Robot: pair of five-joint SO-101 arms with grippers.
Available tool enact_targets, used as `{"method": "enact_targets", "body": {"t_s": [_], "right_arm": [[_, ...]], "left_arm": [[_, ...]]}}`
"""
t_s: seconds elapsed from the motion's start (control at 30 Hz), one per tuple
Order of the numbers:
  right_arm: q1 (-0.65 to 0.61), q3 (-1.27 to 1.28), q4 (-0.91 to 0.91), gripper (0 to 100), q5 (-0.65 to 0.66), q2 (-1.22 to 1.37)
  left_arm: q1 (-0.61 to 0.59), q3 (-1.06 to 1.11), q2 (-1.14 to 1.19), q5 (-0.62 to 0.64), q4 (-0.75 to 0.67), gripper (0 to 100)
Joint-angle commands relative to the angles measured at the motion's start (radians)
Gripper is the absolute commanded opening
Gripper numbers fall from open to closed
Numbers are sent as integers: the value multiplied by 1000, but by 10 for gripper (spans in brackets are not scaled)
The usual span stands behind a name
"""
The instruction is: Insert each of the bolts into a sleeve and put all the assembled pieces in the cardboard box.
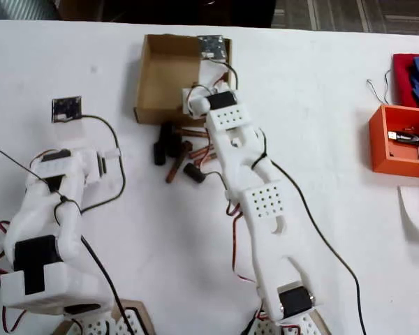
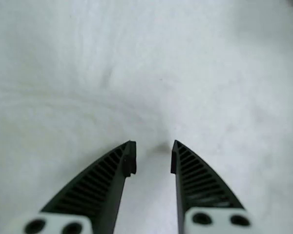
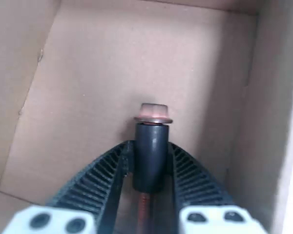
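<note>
While the right gripper is clamped on one dark sleeve, a single copper bolt sits through that sleeve, with its flanged head at one end and its threaded shank showing at the other. This one assembled piece is held lengthwise between the two fingers inside the cardboard box. Whether it touches the box floor cannot be told.

In the high view the box lies in the upper middle of the frame. The right arm stretches up from the bottom edge, its wrist over the box's lower right corner.

Just below the box, on the white table, lie the loose parts. Four dark sleeves can be counted:
- one sleeve;
- two more sleeves just beside it;
- a fourth sleeve a little to the lower right.

At least two loose bolts show among them, one bolt slanted between the sleeves and another bolt near the arm. The arm covers the rest of that pile.

The left arm is folded in the lower left of the frame, well apart from the parts. The left gripper hangs over bare table with its two fingers parted and nothing between them.

One orange box stands at the right edge.
</note>
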Motion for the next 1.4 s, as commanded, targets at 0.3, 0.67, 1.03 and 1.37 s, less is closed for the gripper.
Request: {"method": "enact_targets", "body": {"t_s": [0.3,0.67,1.03,1.37], "right_arm": [[7,-71,-12,98,6,-41],[41,-278,87,97,8,-122],[196,-288,140,95,8,-125],[217,-281,150,95,8,-59]], "left_arm": [[-3,-42,-5,5,3,142],[-3,-42,-5,5,3,142],[-3,-42,-5,5,3,142],[-3,-42,-5,5,3,142]]}}
